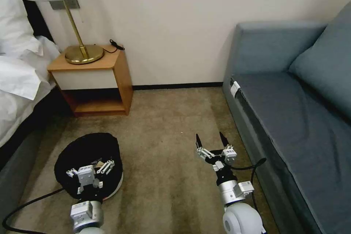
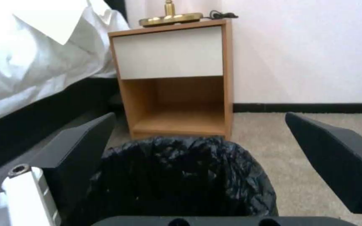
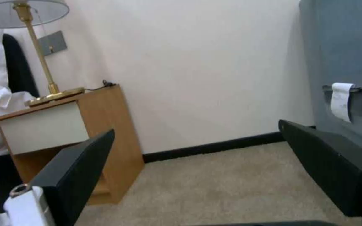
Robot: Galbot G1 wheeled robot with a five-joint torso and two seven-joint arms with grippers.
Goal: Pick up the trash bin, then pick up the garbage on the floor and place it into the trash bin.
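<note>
Now | left pincer (image 1: 91, 170) released over trash bin (image 1: 87, 150) | right pincer (image 1: 212, 140) released

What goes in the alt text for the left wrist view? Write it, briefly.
The left gripper hangs open just above the trash bin, its two dark fingers spread either side of the black bag liner. Behind it on the beige carpet stands a wooden nightstand beside a bed with white bedding.
</note>
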